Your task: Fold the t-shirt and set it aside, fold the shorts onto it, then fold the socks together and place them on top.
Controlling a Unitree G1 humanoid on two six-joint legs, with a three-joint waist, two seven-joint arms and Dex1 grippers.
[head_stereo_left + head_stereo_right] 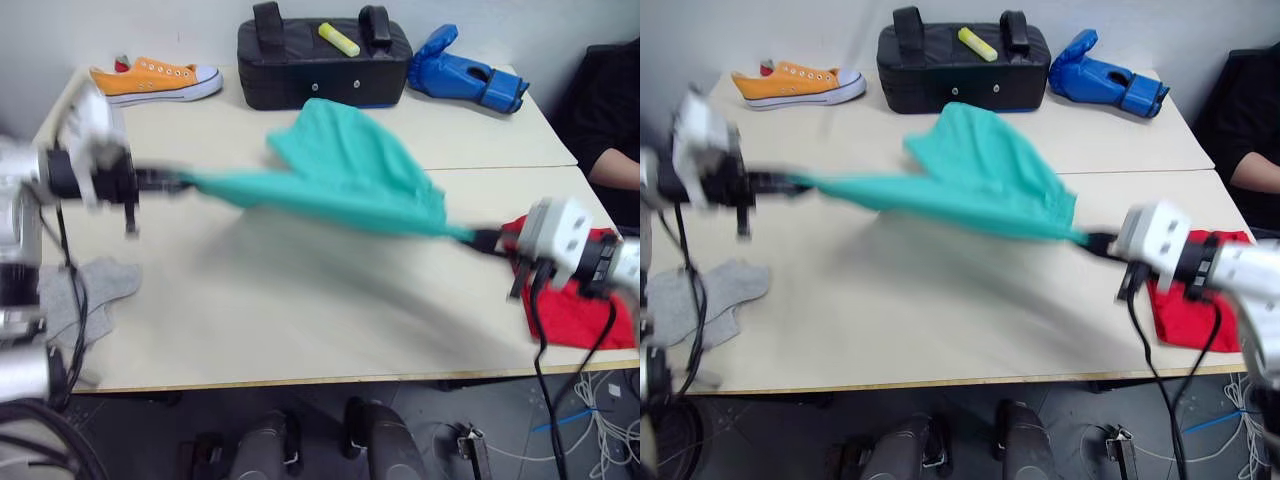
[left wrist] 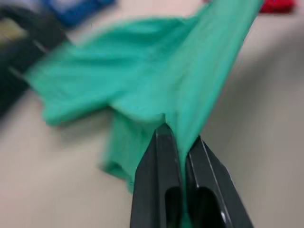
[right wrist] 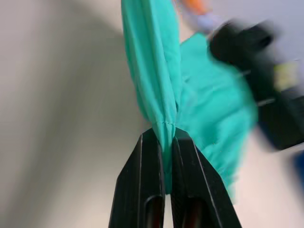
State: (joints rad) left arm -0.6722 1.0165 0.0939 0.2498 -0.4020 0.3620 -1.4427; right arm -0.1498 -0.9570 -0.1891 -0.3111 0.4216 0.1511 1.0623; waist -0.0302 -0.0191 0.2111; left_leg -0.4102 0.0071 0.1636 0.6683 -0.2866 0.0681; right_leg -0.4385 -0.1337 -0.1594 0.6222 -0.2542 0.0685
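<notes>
- Where the two arms pull apart over the table (image 1: 300, 330), the shorts (image 1: 340, 175) hang stretched between them as a long teal band, clear of the tabletop along the pulled edge.
- The left gripper (image 2: 179, 142) has its two black fingers pressed together on one end of the shorts; teal cloth is pinched in the narrow gap between them.
- The right gripper (image 3: 164, 133) is likewise clamped tight on the other end, with a gathered fold of the cloth rising out from between its fingers.
- The shorts look soft and bunched: the taut lower edge runs nearly straight from one gripper to the other, while the rest billows up behind it in a loose, rumpled peak toward the far side of the table.
- The t-shirt (image 1: 575, 290) lies as a compact bright red bundle at the table's right edge, just beside and partly behind the right arm.
- The socks (image 1: 95, 290), light grey, lie flat near the front left corner of the table, below the left arm.
- Along the far edge sit an orange sneaker (image 1: 155, 80), a black padded bag (image 1: 320, 65) with a yellow marker (image 1: 338, 39) on top, and a blue boxing glove (image 1: 465, 72).
</notes>
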